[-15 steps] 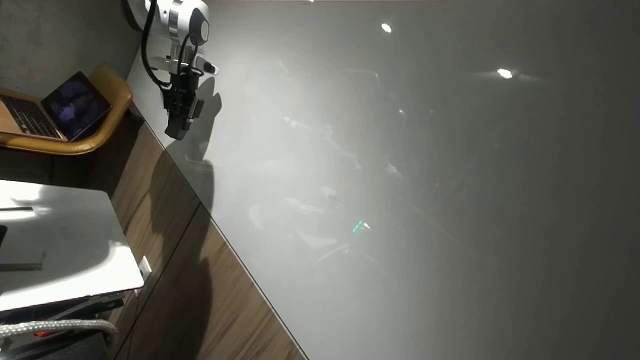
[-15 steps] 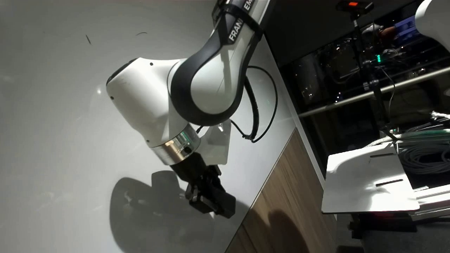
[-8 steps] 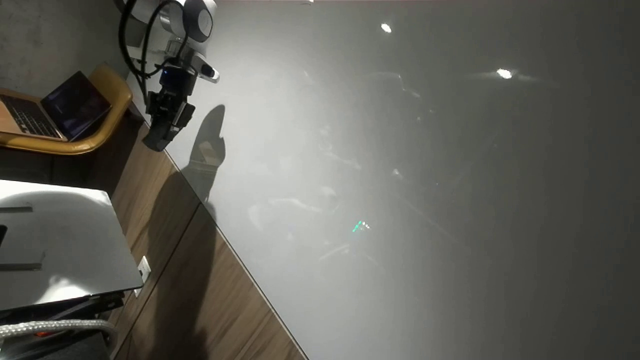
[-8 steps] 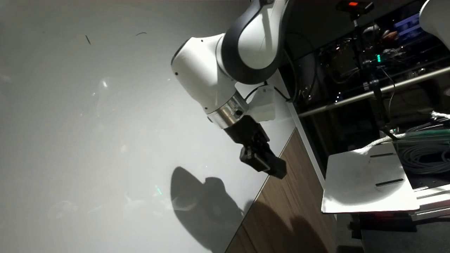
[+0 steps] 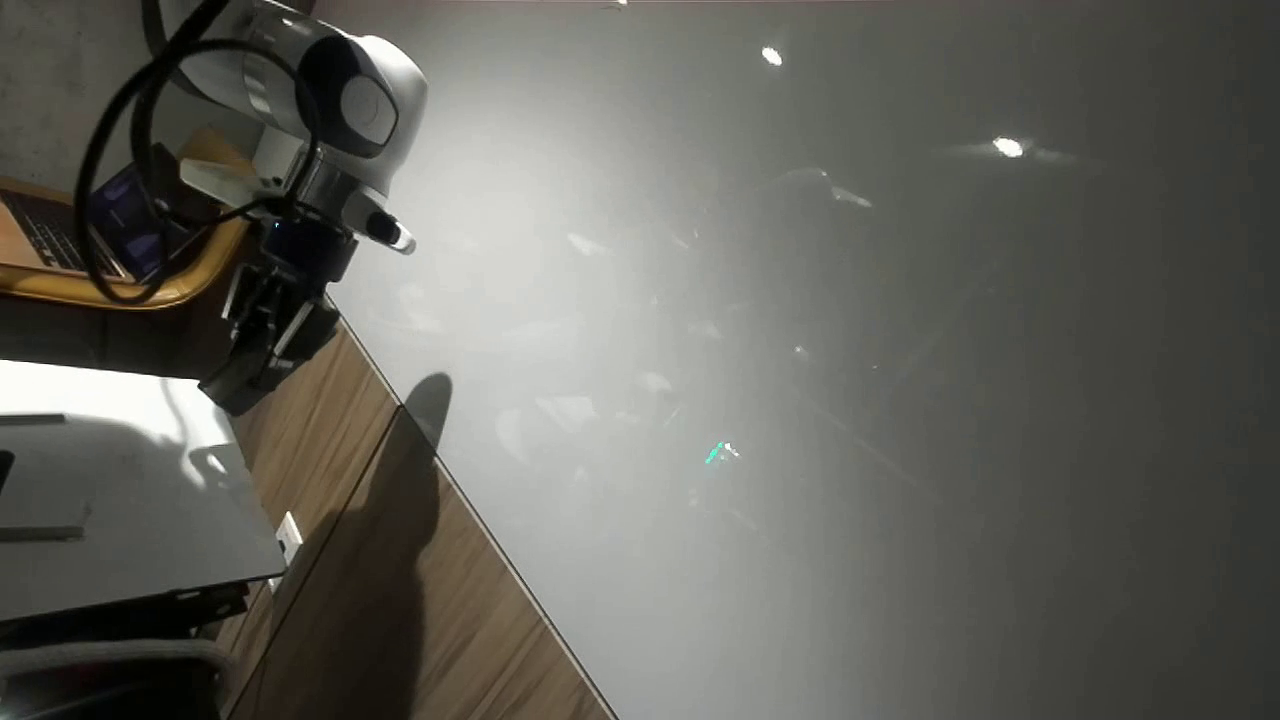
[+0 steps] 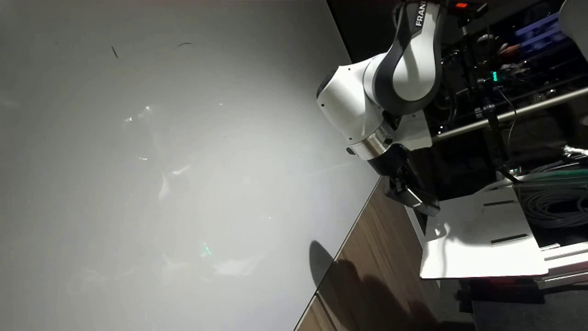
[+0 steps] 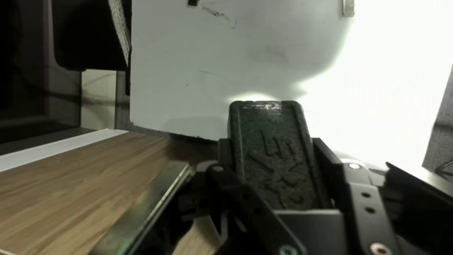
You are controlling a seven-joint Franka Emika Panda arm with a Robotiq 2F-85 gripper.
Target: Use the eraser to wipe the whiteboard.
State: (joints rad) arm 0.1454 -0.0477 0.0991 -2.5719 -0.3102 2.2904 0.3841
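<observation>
The eraser, a dark grey-black block with scratch-like lines on its face, is clamped lengthwise in my gripper; both fingers press its long sides. Its far end sticks out beyond the fingertips. In an exterior view my gripper hangs past the lower left edge of the whiteboard, over the wood panel and near the white tabletop. The other angle agrees: the eraser is apart from the whiteboard, just at the tabletop's upper corner. Two short dark marker lines show high on the board; pale smears and reflections lie elsewhere.
A white tabletop with dark slots stands near the gripper, filling much of the wrist view. Wood panelling runs along the board's edge. Behind the arm are an open laptop and a yellow chair. Coiled cables lie beyond the tabletop.
My arm has swung away from the whiteboard toward the white tabletop, carrying the eraser off the board's edge. Its shadow on the board has shrunk. The grip on the eraser looks unchanged.
</observation>
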